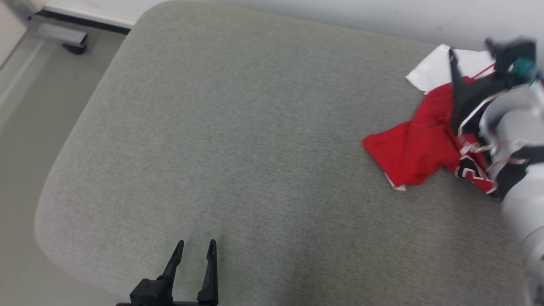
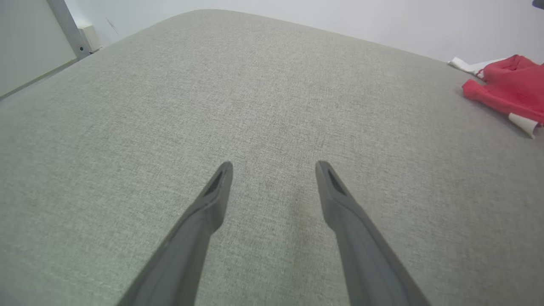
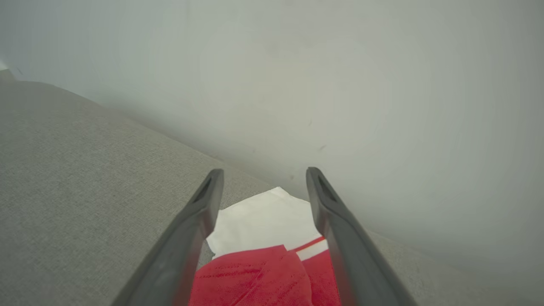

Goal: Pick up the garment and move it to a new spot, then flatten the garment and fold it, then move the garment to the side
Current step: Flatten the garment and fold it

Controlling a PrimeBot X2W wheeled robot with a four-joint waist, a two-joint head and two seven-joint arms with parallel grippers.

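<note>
Lying crumpled on cushion (image 1: pixel 238 127), red garment (image 1: pixel 416 148), left hand (image 1: pixel 196 243) spread, right hand (image 3: pixel 264 171) spread

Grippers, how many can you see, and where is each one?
2. The left gripper hangs open over the near edge of the grey cushion. The right gripper stands open above the red garment at the cushion's far right, beside the wall.
</note>
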